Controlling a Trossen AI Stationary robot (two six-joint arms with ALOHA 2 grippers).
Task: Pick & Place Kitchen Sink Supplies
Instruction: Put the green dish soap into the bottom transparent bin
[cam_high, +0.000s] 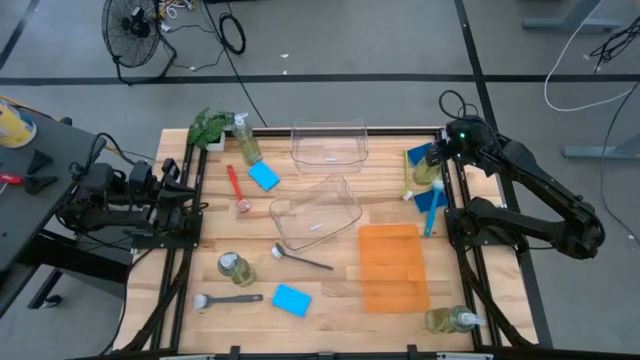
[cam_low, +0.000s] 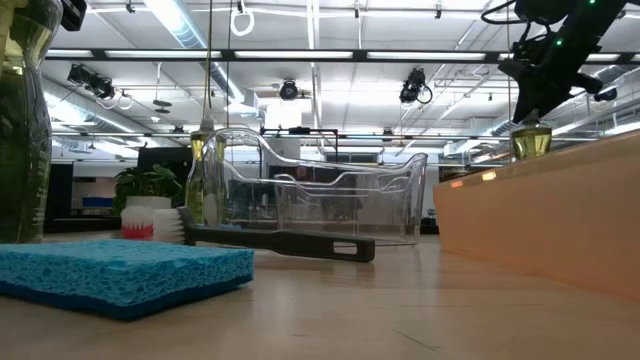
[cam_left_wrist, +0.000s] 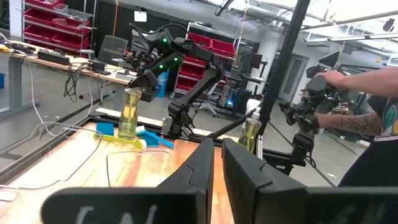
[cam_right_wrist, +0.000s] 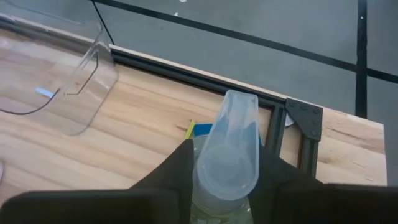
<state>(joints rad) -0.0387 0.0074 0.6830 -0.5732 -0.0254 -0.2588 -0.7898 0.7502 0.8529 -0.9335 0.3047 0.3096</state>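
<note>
Right gripper (cam_right_wrist: 225, 177) at the table's far right corner, fingers clamped on the neck of a pump bottle (cam_high: 424, 170) of yellow-green liquid; the wrist view shows both dark fingers pressed against the clear pump head. Landmark: the orange tray (cam_high: 392, 266), flat on the wood. The held bottle stands beyond the tray's far right corner, with a blue sponge (cam_high: 433, 198) and a blue brush (cam_high: 430, 218) between bottle and tray, and a yellow-green brush (cam_high: 407, 178) just beside the bottle. An upright clear bin (cam_high: 316, 211) stands touching or nearly touching the tray's far left corner; a second clear bin (cam_high: 329, 143) sits upright farther back. A dark grey brush (cam_high: 303, 260) lies left of the tray. Another bottle (cam_high: 452, 320) stands upright off the tray's near right corner. Left gripper (cam_left_wrist: 217, 163) waits over the table's left edge, well apart from the tray, fingers together, nothing between them.
</note>
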